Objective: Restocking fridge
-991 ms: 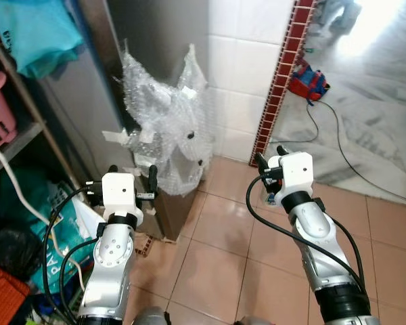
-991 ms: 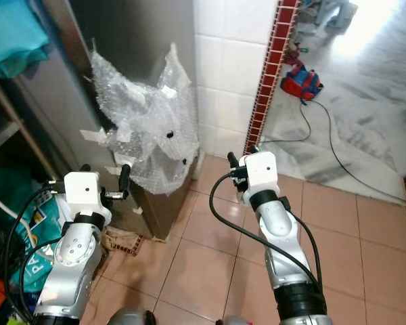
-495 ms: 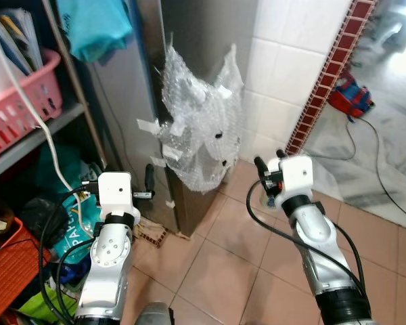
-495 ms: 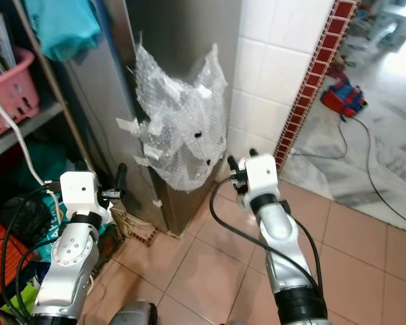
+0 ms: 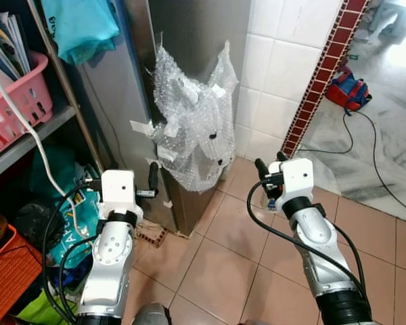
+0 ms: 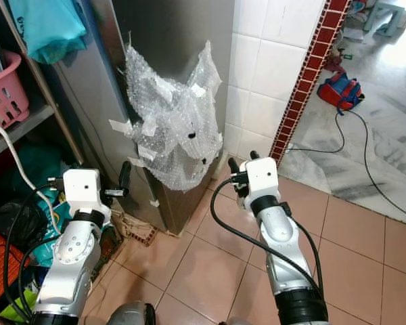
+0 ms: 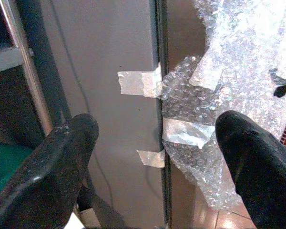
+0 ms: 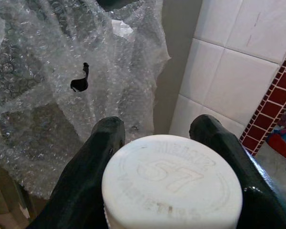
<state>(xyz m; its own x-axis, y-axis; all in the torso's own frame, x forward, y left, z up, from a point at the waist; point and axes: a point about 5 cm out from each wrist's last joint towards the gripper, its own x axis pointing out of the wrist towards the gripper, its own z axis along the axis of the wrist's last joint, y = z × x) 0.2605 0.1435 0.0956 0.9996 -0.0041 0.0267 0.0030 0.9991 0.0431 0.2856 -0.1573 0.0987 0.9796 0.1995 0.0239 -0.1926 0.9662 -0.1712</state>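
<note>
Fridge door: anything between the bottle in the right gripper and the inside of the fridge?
Yes. The fridge door is closed, with taped bubble wrap over its corner facing the right gripper, which holds a white-capped bottle. The left gripper is open, facing the door edge.

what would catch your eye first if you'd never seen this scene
The bubble wrap taped over the corner of the steel fridge stands out first. Next, the right gripper is shut on a white cap embossed with a 57, held near the fridge. The left gripper is open, facing the fridge's taped edge.
</note>
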